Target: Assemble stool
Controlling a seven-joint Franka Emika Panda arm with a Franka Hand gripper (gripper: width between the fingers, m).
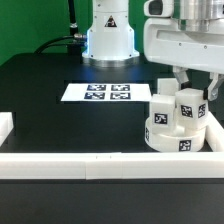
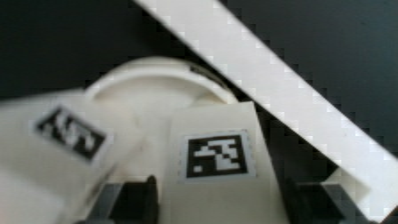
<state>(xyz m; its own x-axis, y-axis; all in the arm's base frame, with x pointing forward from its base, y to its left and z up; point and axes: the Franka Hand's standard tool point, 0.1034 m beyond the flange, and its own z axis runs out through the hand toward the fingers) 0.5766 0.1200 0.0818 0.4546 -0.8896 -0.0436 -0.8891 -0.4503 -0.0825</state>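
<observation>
While clamped on upright leg (image 1: 189, 107) w/ gripper (image 1: 193, 92), prob. seating it into seat (image 1: 176, 136) hole; seat by table (image 1: 40, 90) front edge, against rail (image 1: 100, 164), for bracing.

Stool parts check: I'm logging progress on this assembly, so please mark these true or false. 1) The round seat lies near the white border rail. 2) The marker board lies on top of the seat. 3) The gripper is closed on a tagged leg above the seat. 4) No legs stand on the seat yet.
1) True: the seat sits in the corner by the border rail.
2) False: the marker board lies flat on the table, apart from the seat.
3) True: the gripper is shut on a leg.
4) False: another leg already stands on it.
</observation>
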